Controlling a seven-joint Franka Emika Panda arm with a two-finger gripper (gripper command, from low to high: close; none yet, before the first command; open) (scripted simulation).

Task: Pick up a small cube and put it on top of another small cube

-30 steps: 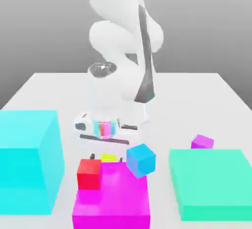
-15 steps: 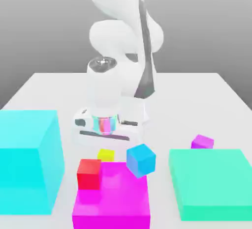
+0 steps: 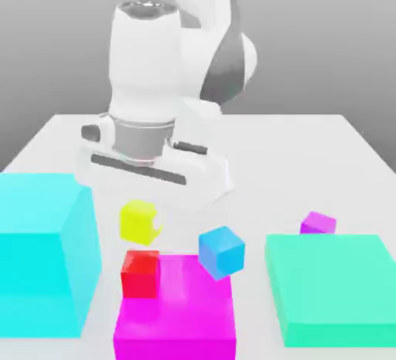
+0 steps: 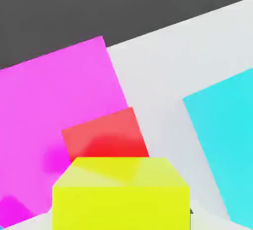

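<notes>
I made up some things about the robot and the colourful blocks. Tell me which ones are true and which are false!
1. The small yellow cube is lifted off the white table. True.
2. The small red cube sits on the big magenta block. True.
3. The small blue cube is in the gripper. False: the gripper is shut on the small yellow cube.
4. The small purple cube rests on top of the big cyan block. False: it lies on the table behind the big green block.
5. The small yellow cube is stacked on the red one. False: it hangs in the air.
</notes>
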